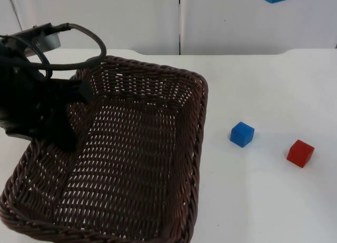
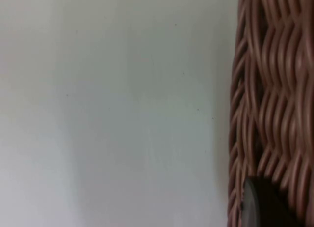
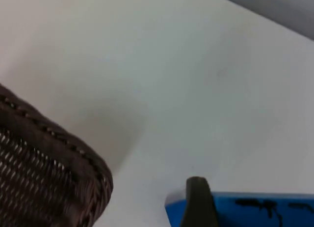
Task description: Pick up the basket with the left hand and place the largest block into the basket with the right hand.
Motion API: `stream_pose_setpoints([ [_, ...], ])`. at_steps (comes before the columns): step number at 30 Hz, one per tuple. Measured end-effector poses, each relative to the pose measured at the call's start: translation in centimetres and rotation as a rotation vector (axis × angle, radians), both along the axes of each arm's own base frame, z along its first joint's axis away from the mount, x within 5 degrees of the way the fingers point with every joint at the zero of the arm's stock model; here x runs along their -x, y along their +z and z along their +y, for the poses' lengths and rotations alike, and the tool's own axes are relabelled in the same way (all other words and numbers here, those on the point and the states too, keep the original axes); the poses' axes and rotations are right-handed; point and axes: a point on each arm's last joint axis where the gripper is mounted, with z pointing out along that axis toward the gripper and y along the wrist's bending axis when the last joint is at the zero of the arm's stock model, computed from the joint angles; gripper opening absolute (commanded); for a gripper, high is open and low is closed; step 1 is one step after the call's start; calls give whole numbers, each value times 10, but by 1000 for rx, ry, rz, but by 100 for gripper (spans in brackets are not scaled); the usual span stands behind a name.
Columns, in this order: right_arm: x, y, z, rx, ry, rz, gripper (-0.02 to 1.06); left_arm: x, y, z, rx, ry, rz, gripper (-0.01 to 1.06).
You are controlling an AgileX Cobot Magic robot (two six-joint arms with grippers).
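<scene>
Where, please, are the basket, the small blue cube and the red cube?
basket [image 1: 199, 138]: top view, right rim.
small blue cube [image 1: 242, 133]: top view, top face.
red cube [image 1: 300, 153]: top view, its middle.

Bright, even light; soft shadows; both wrist views blurred.

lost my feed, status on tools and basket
Left tool on basket rim, lifted. Right tool shut on big blue block. Small blue block, red block on table.
</scene>
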Motion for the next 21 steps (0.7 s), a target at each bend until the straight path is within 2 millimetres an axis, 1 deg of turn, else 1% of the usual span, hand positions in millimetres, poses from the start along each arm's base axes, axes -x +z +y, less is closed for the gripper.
stream_pose_setpoints([
  [6,16,6,-9,7,0,-2,0,0,0,0,0,-1,2,0],
  [7,16,6,-9,7,0,-2,0,0,0,0,0,-1,2,0],
  [13,30,4,-14,16,5,15,0,0,0,0,0,-1,2,0],
  [15,39,0,-11,22,23,26,0,0,0,0,0,-1,2,0],
  [18,45,-3,-6,27,41,35,0,0,0,0,0,-1,2,0],
  [21,56,-7,6,35,87,45,0,0,0,0,0,-1,2,0],
])
